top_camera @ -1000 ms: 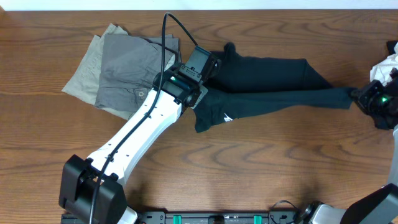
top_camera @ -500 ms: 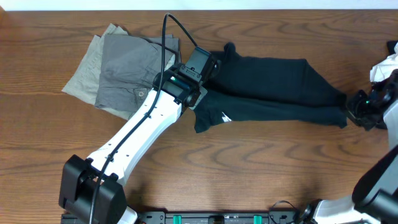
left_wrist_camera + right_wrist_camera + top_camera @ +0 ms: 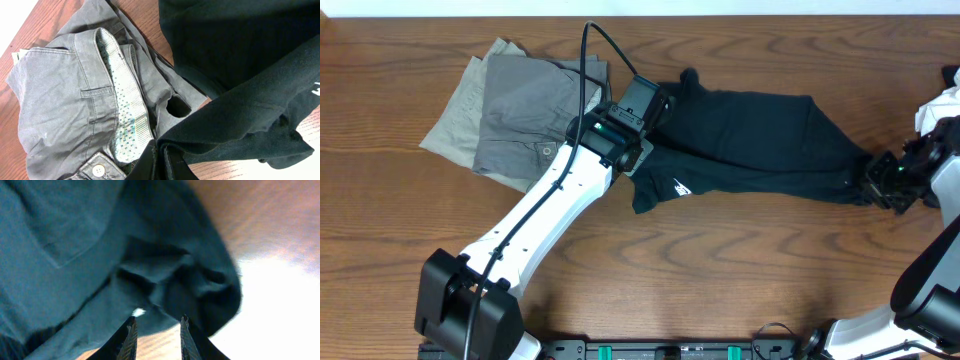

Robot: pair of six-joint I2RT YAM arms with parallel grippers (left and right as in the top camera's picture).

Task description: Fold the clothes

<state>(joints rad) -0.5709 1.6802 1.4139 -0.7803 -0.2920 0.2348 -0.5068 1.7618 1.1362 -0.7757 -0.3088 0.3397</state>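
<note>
- Left gripper [image 3: 161, 153]: jaws fully closed, pinching the waist end of the black trousers [image 3: 750, 140].
- Right gripper [image 3: 156, 336]: jaws narrowly apart at the bunched leg end. The wrist view is blurred, so I cannot confirm that any cloth lies between the tips.
- Trousers position: stretched lengthwise across the middle of the table [image 3: 720, 270], white logo [image 3: 682, 186] facing up near my left arm.
- Done, in my judgement: the grey piece [image 3: 525, 105] lies on the khaki piece [image 3: 450, 125] at the left rear, roughly stacked.
- Remaining: the trousers are at full length, with no crosswise fold made, so the leg end must be brought over to the waist.
</note>
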